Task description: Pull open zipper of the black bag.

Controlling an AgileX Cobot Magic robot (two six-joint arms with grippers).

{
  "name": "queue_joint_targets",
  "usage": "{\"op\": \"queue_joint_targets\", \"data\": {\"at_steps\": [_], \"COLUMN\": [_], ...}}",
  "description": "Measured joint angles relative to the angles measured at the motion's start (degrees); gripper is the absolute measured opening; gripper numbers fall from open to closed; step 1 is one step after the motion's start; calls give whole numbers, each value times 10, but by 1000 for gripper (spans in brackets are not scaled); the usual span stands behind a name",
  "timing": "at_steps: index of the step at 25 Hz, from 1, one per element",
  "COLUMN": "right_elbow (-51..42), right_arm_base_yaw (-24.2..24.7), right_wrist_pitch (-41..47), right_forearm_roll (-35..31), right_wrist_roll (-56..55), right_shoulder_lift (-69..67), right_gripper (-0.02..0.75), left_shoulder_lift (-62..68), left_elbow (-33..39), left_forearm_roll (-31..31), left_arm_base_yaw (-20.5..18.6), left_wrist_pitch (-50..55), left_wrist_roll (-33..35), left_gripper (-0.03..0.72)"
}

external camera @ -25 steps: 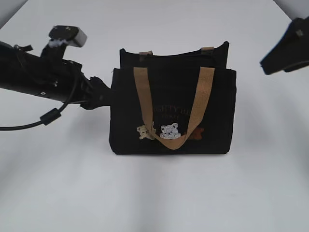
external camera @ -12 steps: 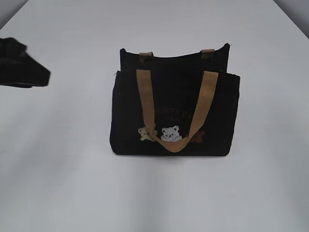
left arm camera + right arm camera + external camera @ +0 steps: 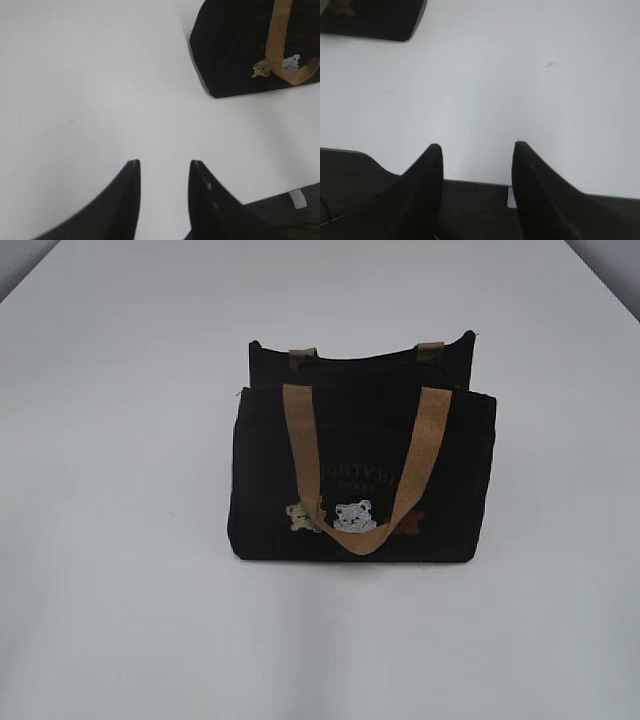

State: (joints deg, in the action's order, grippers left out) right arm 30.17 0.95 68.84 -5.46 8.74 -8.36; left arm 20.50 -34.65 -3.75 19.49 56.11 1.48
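The black bag (image 3: 260, 470) stands upright mid-table, with a tan strap (image 3: 300, 440) hanging down its front over the bear patches (image 3: 352, 515). Its top edge is dark and I cannot make out the zipper or its pull. Neither arm shows in the exterior view. In the left wrist view my left gripper (image 3: 164, 162) is open over bare table, well away from the bag (image 3: 230, 50) at the upper right. My right gripper (image 3: 477, 145) is also open and empty, far from the bag's corner (image 3: 370, 17) at the upper left.
The white table (image 3: 120, 620) runs all around the bag. A dark surface lies beyond the table's near edge under each gripper (image 3: 470, 210) (image 3: 280, 215).
My left arm, which was against the bag's left side, has pulled back out of the exterior view. The right arm has also left the right edge. The bag stays in place.
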Motion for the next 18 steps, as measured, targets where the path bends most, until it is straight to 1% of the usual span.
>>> {"op": "queue_joint_targets", "data": {"at_steps": [4,8,13,18], "right_elbow": [-3,-4,-20,-22], "right_arm_base_yaw": [0,0,0,0], "right_wrist_pitch": [-4,-7,-43,-54], "right_forearm_roll": [0,1,-2,-7], "right_wrist_roll": [6,13,22,21], "right_shoulder_lift": [57,87,88,88], "right_gripper": [358,357,349,347], "left_shoulder_lift": [-115,-198,-207,-205], "left_elbow": [42,44,45,45], "left_forearm_roll": [34,38,38,38], "left_arm_base_yaw": [0,0,0,0], "left_wrist_pitch": [42,46,46,47], "left_wrist_roll": [-2,-2,-2,-2], "left_gripper": [246,246,246,246]}}
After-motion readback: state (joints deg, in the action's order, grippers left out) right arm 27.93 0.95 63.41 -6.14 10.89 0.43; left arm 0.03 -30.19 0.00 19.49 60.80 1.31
